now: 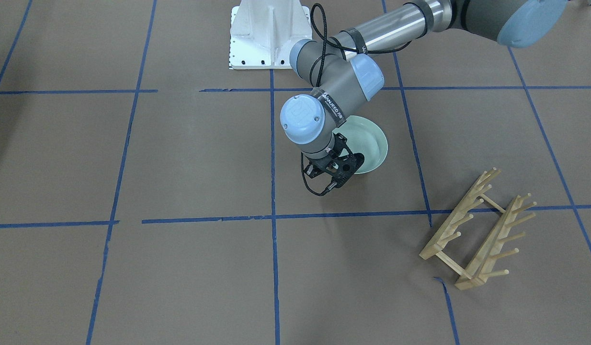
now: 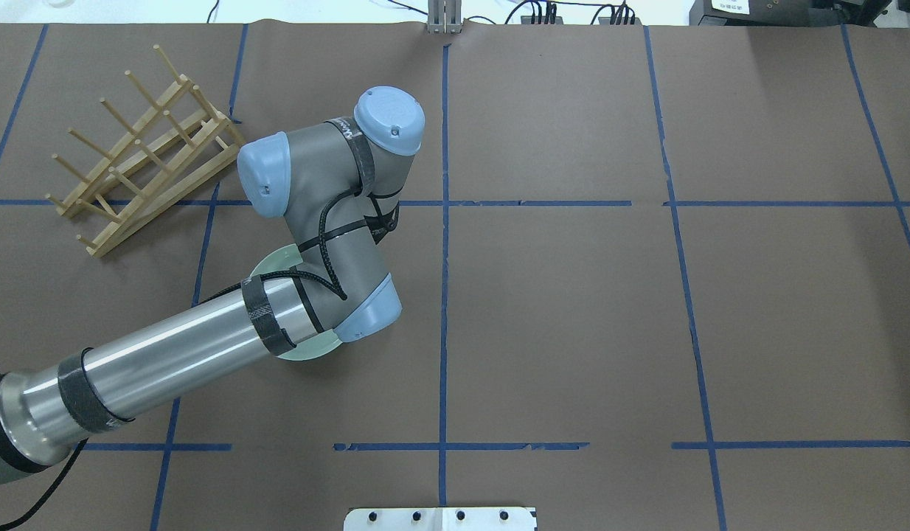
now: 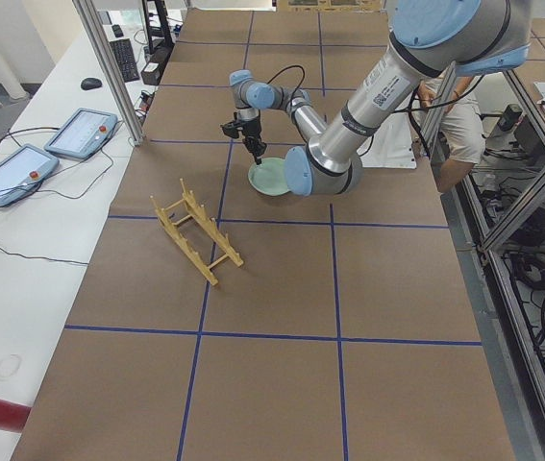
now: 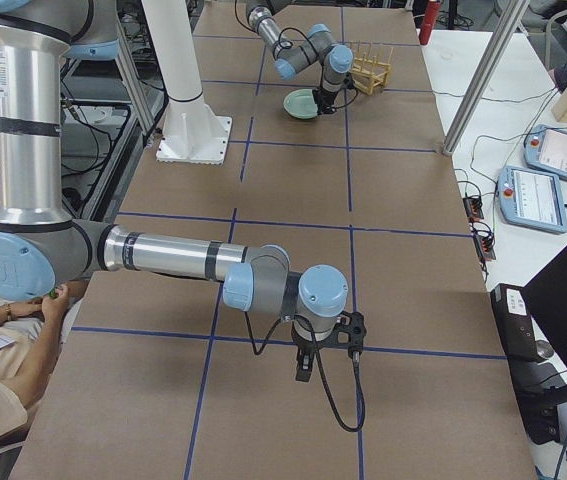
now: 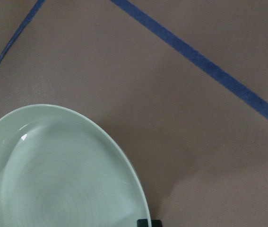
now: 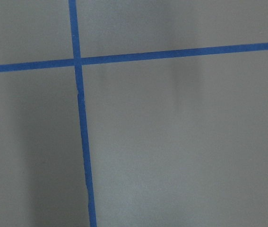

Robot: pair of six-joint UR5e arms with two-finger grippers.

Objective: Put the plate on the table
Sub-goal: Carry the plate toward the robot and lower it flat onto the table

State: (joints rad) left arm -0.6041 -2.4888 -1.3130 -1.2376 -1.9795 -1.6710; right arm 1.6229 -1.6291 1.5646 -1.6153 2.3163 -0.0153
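The plate lies flat, or nearly so, on the counter, one grid square over from the wooden rack and well apart from it. The left fingers are pinched close together on its rim, on the side away from the robot's base. The right fingers hang far off, near a tape crossing. I cannot tell whether they're open.
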